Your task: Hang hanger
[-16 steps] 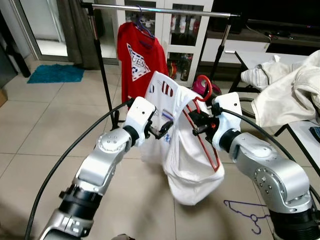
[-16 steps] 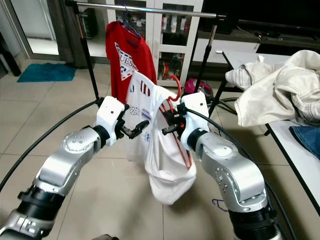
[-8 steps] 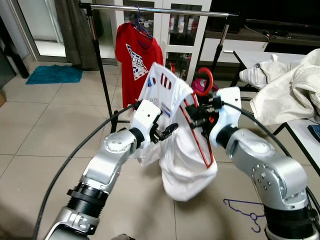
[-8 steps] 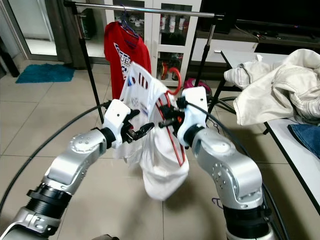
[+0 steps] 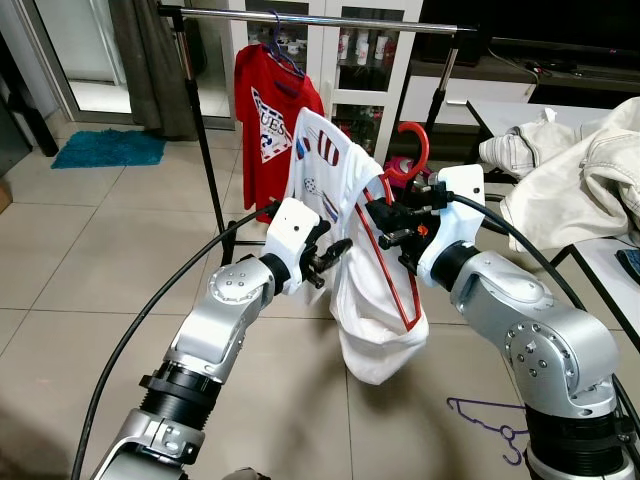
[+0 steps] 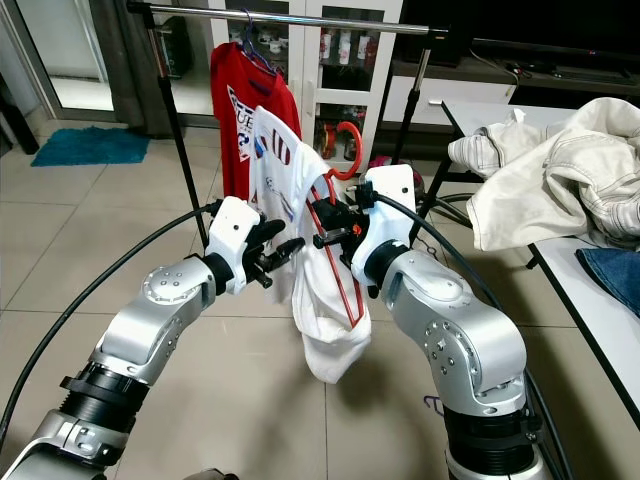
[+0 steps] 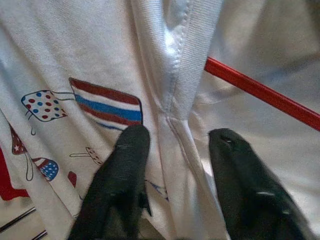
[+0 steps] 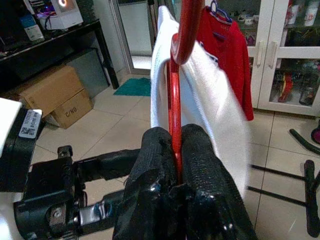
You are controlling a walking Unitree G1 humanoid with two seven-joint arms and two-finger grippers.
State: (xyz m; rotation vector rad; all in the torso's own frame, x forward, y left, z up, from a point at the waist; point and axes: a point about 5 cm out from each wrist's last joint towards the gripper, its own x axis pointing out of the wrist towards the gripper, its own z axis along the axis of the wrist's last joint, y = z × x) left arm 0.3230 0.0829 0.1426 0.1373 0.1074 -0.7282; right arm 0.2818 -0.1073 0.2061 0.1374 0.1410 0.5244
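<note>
Open rail (image 5: 390, 22) right of red shirt (image 5: 270, 110)

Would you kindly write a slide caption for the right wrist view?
Right gripper fingers shut on the red hanger carrying a white shirt, red shirt behind.

A red T-shirt (image 5: 268, 115) hangs on the rail (image 5: 300, 17) beyond the left pincer (image 5: 328, 262). Rumpled pale clothes (image 5: 580, 185) heap on the tabletop (image 5: 500, 116) right of the right pincer (image 5: 392, 222); a purple hanger (image 5: 492, 427) lies on the floor below it
</note>
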